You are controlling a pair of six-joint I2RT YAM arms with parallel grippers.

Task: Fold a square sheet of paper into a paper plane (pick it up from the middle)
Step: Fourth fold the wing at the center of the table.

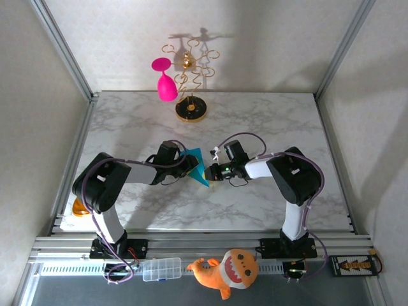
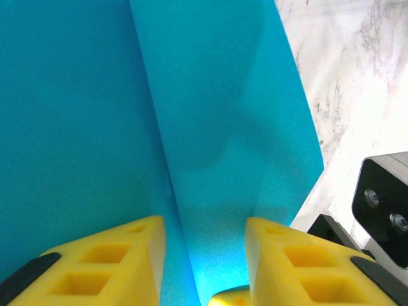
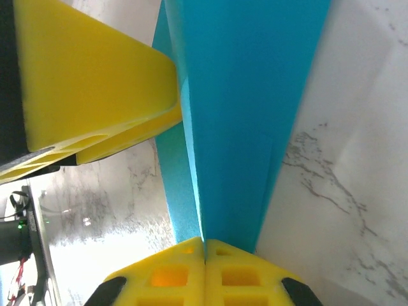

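The right tool (image 3: 204, 245) is pinching shut on the half-formed paper plane (image 1: 196, 167) over the middle of the bench (image 1: 127, 121). The left tool (image 2: 204, 224) is straddling the crease, half open. Ideally it is closing squarely along the fold, avoiding skew.

A white marble table (image 1: 268, 121) carried a gold stand (image 1: 190, 111) of looping wire near its far edge, and a pink goblet (image 1: 166, 84) hung bowl-down at the stand's left side. Along the near metal rail (image 1: 204, 242) lay a clear plastic box (image 1: 161, 269) and, just to its right, an orange plush toy (image 1: 228, 270). A small orange object (image 1: 79, 208) sat at the table's left edge.
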